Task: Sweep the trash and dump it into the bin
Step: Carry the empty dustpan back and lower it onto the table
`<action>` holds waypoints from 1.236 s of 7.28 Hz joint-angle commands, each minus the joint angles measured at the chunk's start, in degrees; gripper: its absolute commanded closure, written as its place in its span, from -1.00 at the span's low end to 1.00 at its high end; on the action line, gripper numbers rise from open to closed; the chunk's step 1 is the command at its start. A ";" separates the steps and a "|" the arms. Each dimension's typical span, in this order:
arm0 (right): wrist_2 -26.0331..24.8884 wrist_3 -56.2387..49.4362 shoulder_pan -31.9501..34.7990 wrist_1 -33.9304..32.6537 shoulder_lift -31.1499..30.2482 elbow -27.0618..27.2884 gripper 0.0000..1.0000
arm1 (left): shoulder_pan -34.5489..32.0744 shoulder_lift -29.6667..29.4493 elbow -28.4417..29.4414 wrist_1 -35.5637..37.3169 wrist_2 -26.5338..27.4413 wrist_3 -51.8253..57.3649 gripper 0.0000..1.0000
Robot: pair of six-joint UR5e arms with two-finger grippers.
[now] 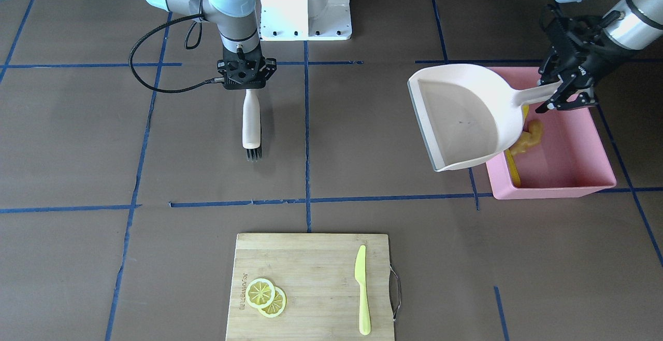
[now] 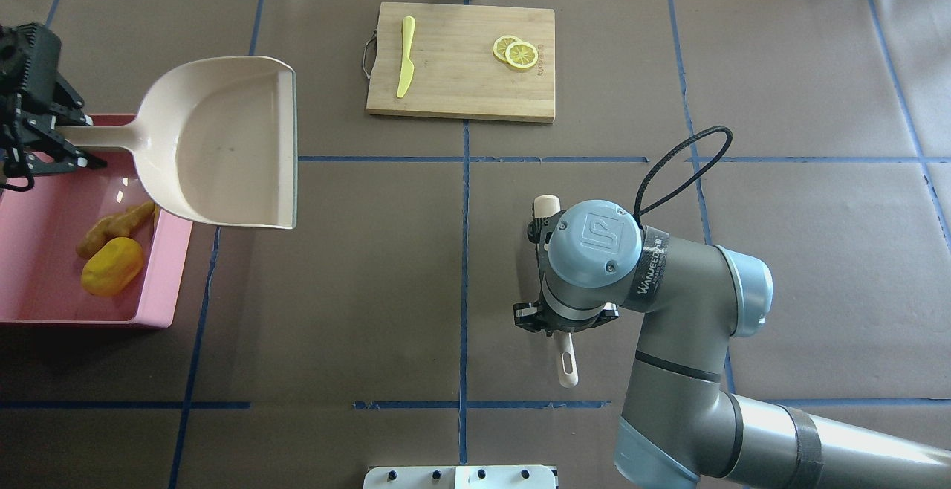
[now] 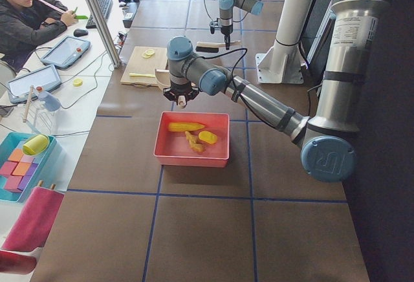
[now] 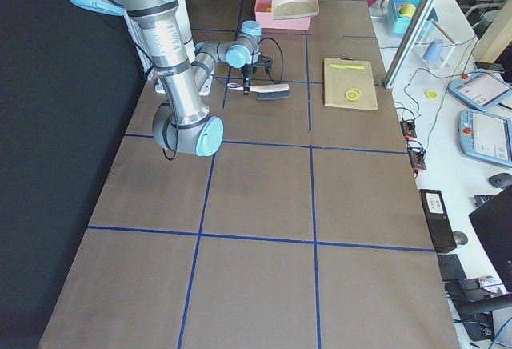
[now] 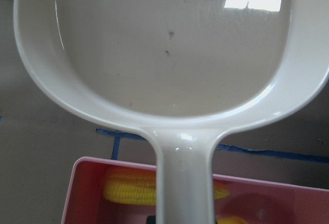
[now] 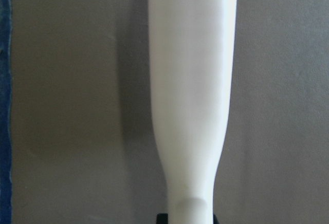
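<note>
Our left gripper (image 1: 563,91) is clamped on the dustpan (image 1: 466,118) handle, the pan held raised. Just below the gripper we see the bin (image 1: 570,185), with the corn cob (image 5: 128,190), ginger root (image 2: 115,227) and potato lump (image 2: 111,266) inside. Well away, our right gripper (image 1: 247,77) is closed on the brush (image 1: 251,123) handle, bristles pointing away from it.

Brown tabletop (image 1: 77,139), blue tape grid (image 1: 306,123)

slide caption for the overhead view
Left claw holds an empty cream plastic dustpan over the edge of the pink plastic tub; right claw grips a white-handled brush.
</note>
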 commanded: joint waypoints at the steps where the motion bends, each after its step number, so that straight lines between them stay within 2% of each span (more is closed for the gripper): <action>1: 0.03 0.07 0.00 0.05 0.12 0.15 1.00 | 7.93 -2.83 0.65 -1.93 2.64 -1.97 1.00; 2: 0.03 0.16 0.00 0.06 0.12 0.24 1.00 | 11.27 -3.63 0.74 -1.93 3.17 -5.64 1.00; 3: 0.03 0.07 0.00 0.06 0.12 0.24 1.00 | 14.61 -5.29 1.09 -2.11 8.05 -8.55 1.00; 6: 0.03 0.07 0.00 0.06 0.21 0.24 1.00 | 20.51 -10.40 6.35 -2.37 14.67 -14.90 1.00; 9: 0.03 0.16 -0.09 0.06 0.30 0.33 1.00 | 24.74 -11.02 9.87 -8.86 17.85 -19.82 1.00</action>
